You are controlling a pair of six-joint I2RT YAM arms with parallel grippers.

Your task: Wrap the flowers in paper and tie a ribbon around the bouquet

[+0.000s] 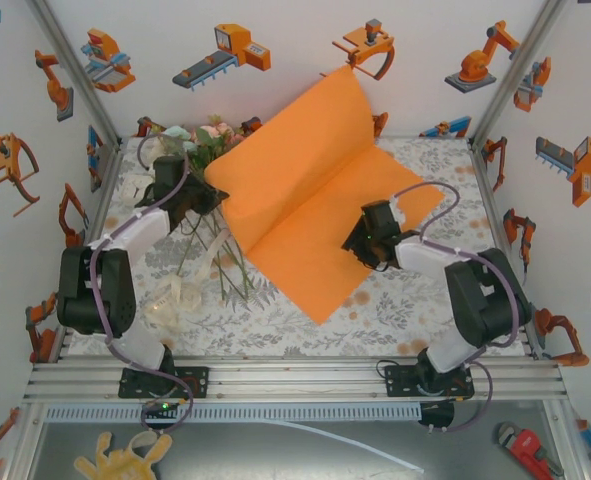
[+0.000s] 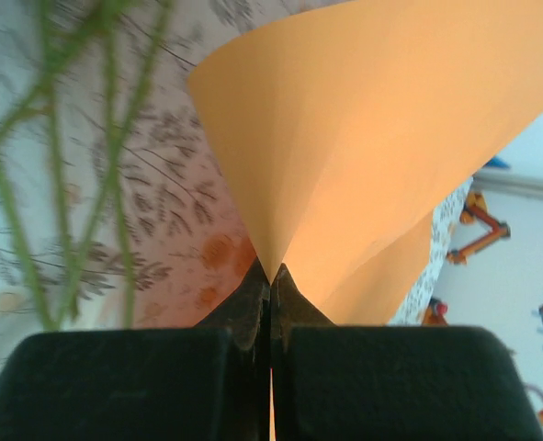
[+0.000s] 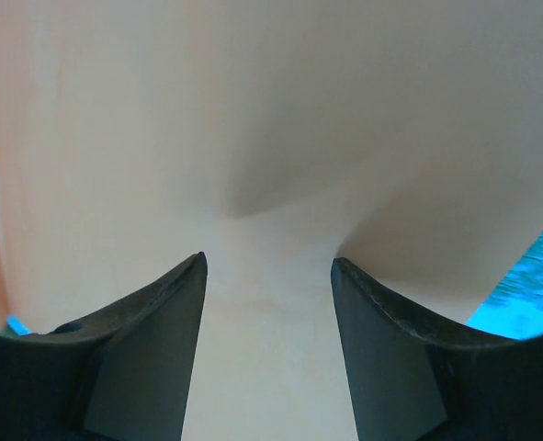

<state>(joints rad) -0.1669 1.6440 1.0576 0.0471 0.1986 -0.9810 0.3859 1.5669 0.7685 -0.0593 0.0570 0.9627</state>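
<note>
The orange paper lies across the table's middle, its far half raised and leaning on the back wall. My left gripper is shut on the sheet's left corner; in the left wrist view the jaws meet on the paper's point at my left gripper. The flowers lie just behind that gripper, and their green stems run toward the front. The ribbon lies crumpled on the cloth near the left arm. My right gripper rests on the sheet's right part, half open, with paper spanning my right gripper.
A floral tablecloth covers the table. White walls with robot stickers close in the back and both sides. An aluminium rail runs along the near edge, where both arm bases are bolted.
</note>
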